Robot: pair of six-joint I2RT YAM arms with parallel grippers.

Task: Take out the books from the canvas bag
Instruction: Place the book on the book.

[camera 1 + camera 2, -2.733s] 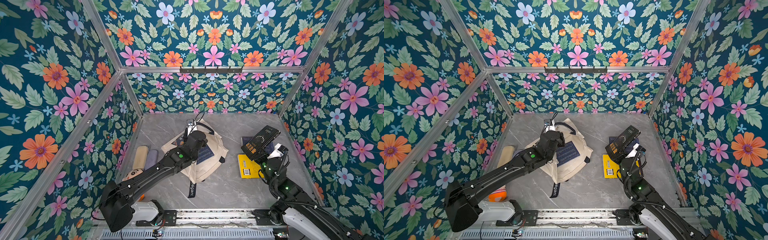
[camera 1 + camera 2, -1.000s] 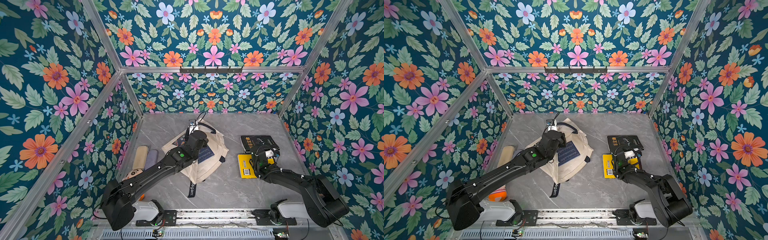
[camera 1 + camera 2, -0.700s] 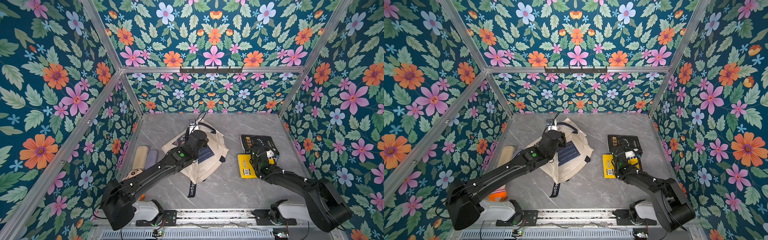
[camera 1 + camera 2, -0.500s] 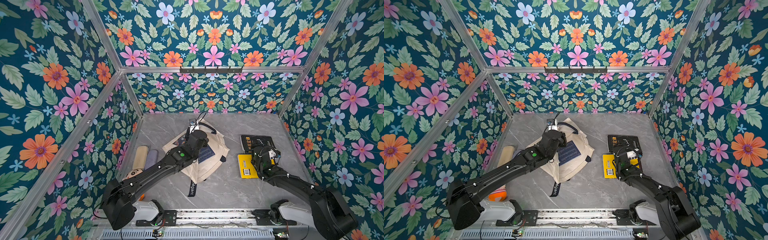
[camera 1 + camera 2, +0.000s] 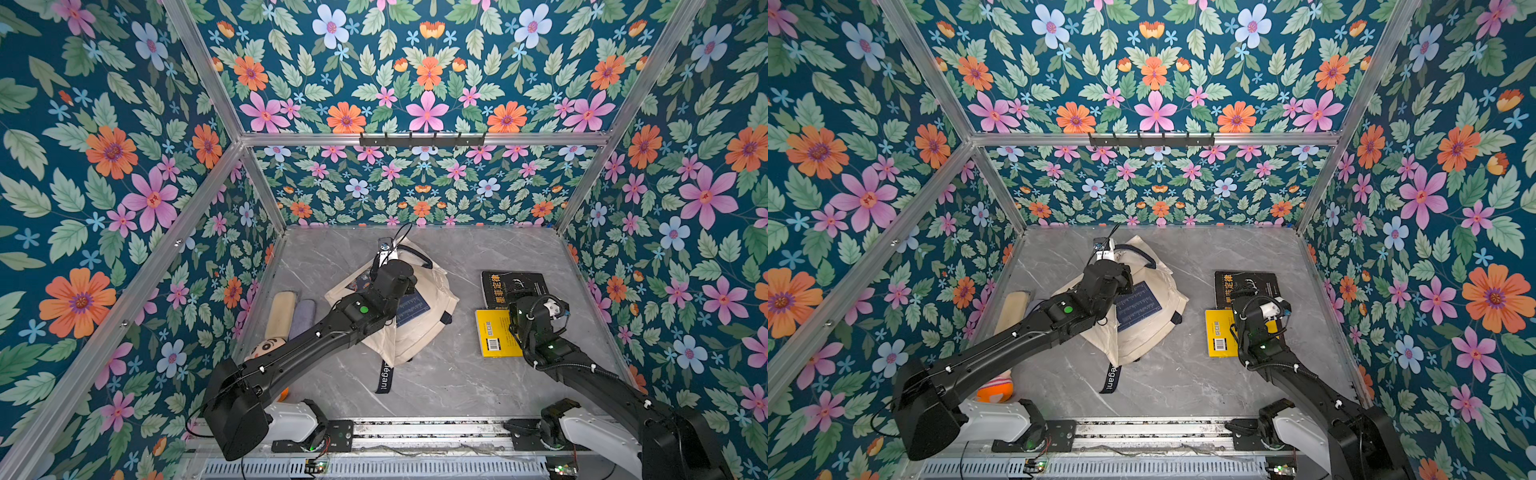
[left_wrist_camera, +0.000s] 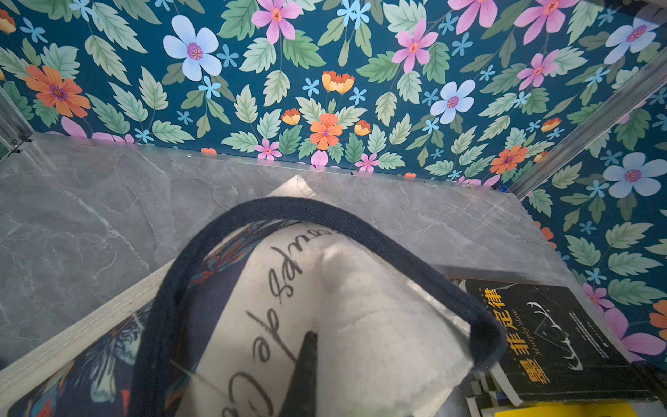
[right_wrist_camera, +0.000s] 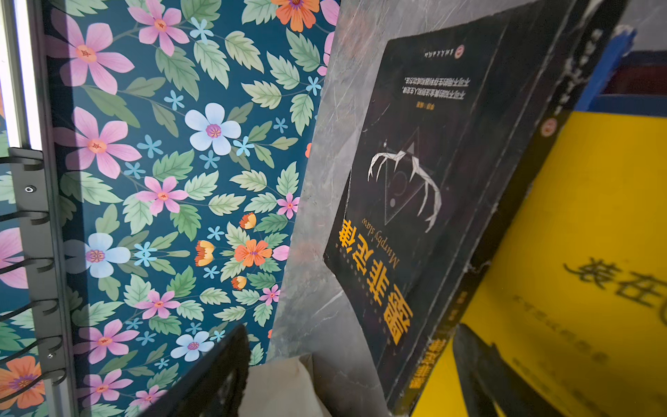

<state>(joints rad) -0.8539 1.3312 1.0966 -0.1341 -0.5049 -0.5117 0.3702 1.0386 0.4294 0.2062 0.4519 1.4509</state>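
In both top views, a grey table (image 5: 436, 386) bore a canvas bag (image 5: 428, 328) lying slumped. Well apart from the bag, on the right arm's side, a black book (image 5: 515, 284) lay out on the table, touching a yellow book (image 5: 492, 336). A patterned print showed on the bag's cloth. The left gripper (image 6: 308, 346) was pinched tight on the bag's cloth. The right gripper (image 7: 353, 375), over the two outside books, stood wide, holding nothing.
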